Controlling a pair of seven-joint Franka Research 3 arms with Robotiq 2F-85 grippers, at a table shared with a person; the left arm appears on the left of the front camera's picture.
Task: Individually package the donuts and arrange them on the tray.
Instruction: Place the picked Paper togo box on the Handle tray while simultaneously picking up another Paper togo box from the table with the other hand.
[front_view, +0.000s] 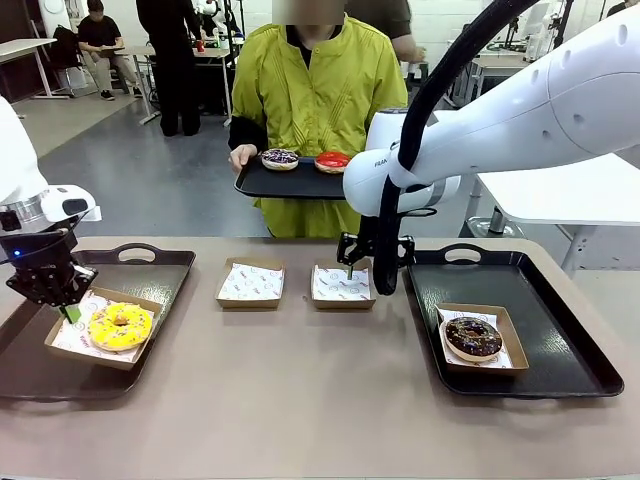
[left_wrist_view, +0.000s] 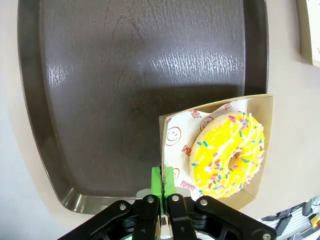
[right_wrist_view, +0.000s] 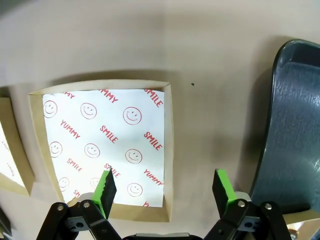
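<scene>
We had two boxed: yellow donut (front_view: 120, 325) at the tabletop's left edge, its box (front_view: 85, 357) pinched by our left gripper (front_view: 70, 315); chocolate donut (front_view: 473, 337) at the right edge. Our right gripper (right_wrist_view: 164, 182) hung spread over an empty box (right_wrist_view: 100, 140); red donut (front_view: 331, 160) and sprinkled donut (front_view: 280, 157) lay unboxed on the person's tray (front_view: 300, 186).

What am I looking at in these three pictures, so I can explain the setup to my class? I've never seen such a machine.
These are two white robot arms at a table, each ending in a two-finger gripper. The wide picture looks across the table at a person. The other two come from a camera on each wrist, looking along that gripper's fingers.

The left gripper is shut, apparently pinching the rim of the cardboard box holding the yellow donut on the left tray. The right gripper is open and empty above an empty paper-lined box. A second empty box lies beside it. The right tray holds a boxed chocolate donut. The person holds a small tray with a sprinkled donut and a red donut.
</scene>
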